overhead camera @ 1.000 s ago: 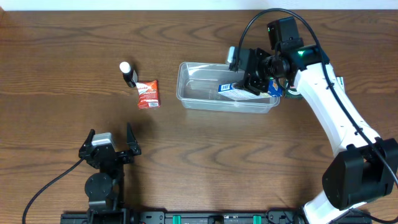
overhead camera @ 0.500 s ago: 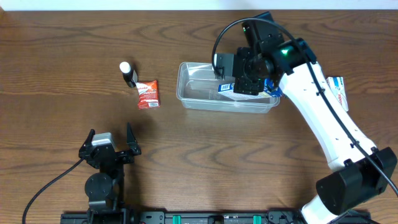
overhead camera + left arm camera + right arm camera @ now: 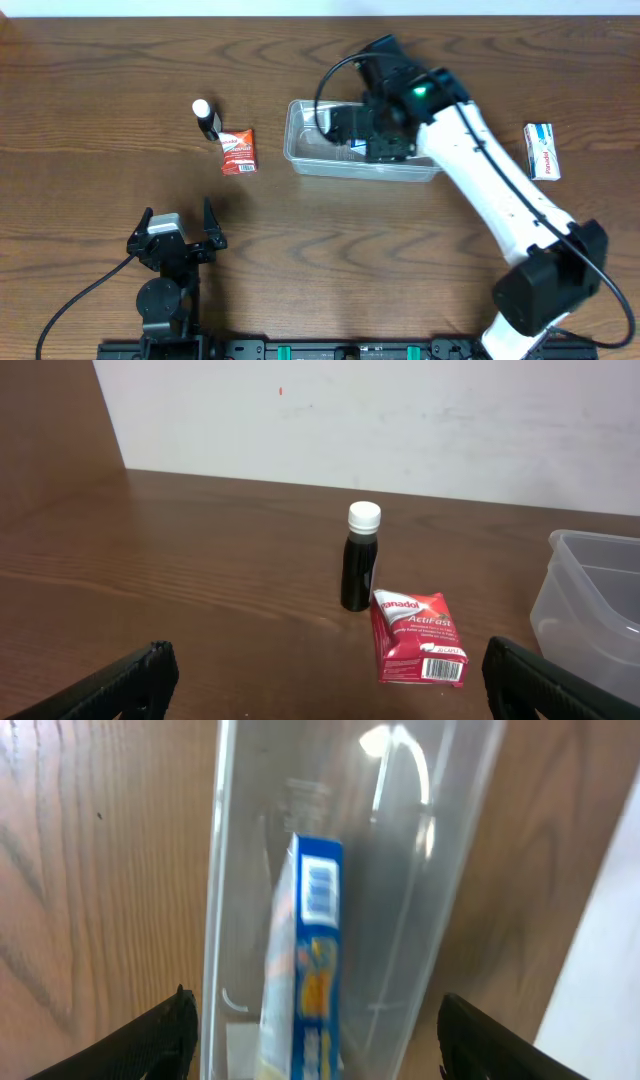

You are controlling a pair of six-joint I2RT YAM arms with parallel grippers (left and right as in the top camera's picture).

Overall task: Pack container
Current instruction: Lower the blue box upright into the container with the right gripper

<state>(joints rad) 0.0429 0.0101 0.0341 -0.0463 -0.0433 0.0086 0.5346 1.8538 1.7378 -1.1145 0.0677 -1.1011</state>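
The container [image 3: 305, 142], a clear plastic tub, lies right of the table's centre, and a blue box [image 3: 358, 150] rests inside it. My right gripper [image 3: 342, 127] hovers over the tub. In the right wrist view it [image 3: 315, 1002] is open, its fingers [image 3: 160, 1035] outside the container's [image 3: 225, 870] long walls. The blue box [image 3: 315, 950] stands on edge between them, untouched. My left gripper [image 3: 179, 216] waits open near the front edge with nothing between its fingers [image 3: 125, 682]. Ahead of it, the container's corner [image 3: 590, 600] shows at the right.
A small dark bottle [image 3: 206, 118] with a white cap stands upright left of the tub, with a red box [image 3: 238, 152] lying beside it. Both show in the left wrist view: bottle [image 3: 360, 560], red box [image 3: 415, 640]. A white and blue box [image 3: 541, 150] lies at the far right.
My right arm has swung left along the container, uncovering the white and blue box on the right. Its jaws have widened a little. The blue box stays in the tub. The left arm is still.
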